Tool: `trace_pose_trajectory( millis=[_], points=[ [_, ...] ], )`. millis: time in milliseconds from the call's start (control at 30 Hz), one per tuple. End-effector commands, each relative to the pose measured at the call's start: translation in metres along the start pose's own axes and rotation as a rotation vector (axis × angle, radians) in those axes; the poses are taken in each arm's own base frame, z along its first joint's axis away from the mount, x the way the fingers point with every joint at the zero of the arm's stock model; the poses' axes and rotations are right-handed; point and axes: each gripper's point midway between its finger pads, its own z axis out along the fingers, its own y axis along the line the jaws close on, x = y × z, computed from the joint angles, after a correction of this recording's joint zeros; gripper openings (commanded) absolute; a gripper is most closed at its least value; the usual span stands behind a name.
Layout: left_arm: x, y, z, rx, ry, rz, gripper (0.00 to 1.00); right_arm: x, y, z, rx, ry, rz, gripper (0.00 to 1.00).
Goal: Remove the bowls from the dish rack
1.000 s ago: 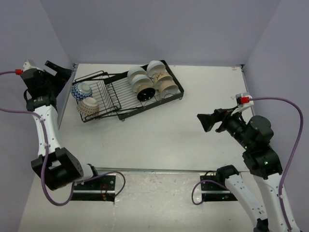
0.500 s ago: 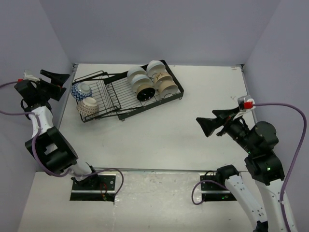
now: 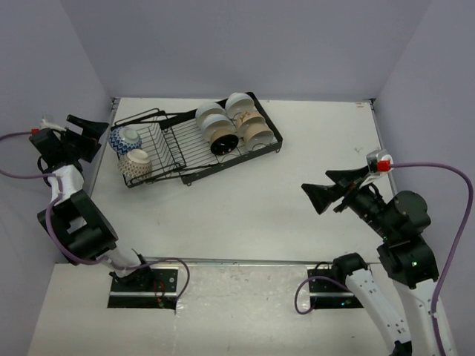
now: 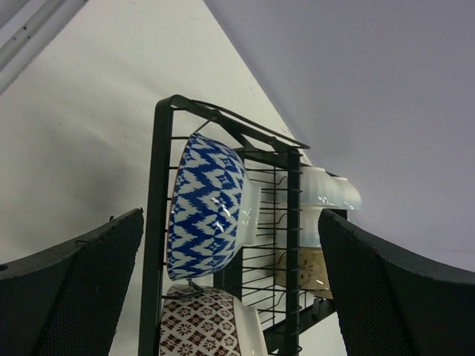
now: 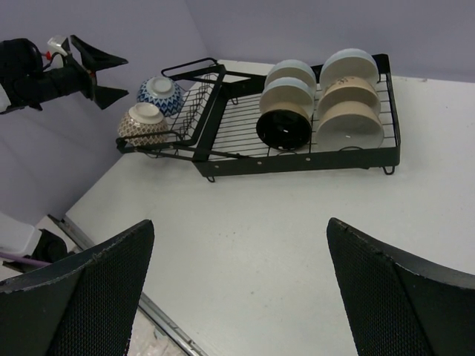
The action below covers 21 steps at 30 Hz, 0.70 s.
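The dish rack [image 3: 177, 148] sits on the worktop [image 3: 252, 215] in the upper middle of the overhead view, with every bowl inside it. Its basket part, on the left, holds a blue-and-white bowl [image 3: 125, 138] and, just below it in the frame, a brown-patterned bowl [image 3: 137, 164]. The tray part, on the right, holds six bowls [image 3: 256, 132] on edge in two rows, among them a dark-lined bowl [image 3: 224, 144]. The left jaws stand wide at the left edge, near the basket end, holding nothing. The right jaws, equally wide and empty, hang at the right, well apart from the rack.
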Motion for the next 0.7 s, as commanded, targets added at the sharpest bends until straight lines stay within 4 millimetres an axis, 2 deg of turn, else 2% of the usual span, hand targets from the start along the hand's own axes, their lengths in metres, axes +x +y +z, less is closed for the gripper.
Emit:
trace_pose_trajectory(
  millis=[0,200,300,433,667],
  points=[
    [0.006,0.014,0.010,-0.030,0.010,0.001,1.00,-0.005,0.009,-0.001,-0.050,-0.021,-0.030,0.99],
    [0.022,0.018,0.025,-0.022,0.061,-0.011,1.00,-0.005,0.008,-0.001,-0.042,-0.021,-0.030,0.99],
    [0.023,0.008,0.027,0.029,0.059,-0.001,0.98,-0.006,0.006,0.000,-0.034,-0.022,-0.031,0.99],
    [0.024,0.005,0.028,0.050,0.062,0.001,0.95,-0.005,0.005,0.001,-0.031,-0.017,-0.027,0.99],
    [0.020,-0.017,0.021,0.132,0.059,0.010,0.91,-0.005,0.005,0.003,-0.030,-0.011,-0.027,0.99]
  ],
)
